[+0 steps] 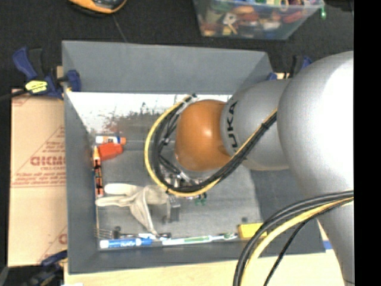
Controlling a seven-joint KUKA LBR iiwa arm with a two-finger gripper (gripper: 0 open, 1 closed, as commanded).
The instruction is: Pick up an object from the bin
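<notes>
While my claw (172,209) hangs just beside the cream cloth (132,200) low in the bin (80,177), I cannot tell how wide it stands.

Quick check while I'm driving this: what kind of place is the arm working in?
Probably a robotics lab test bench, not a production line: the grey metal bin holds unrelated odds like a white cloth and a blue pen, and a clear tub of mixed small items sits beyond it.
</notes>
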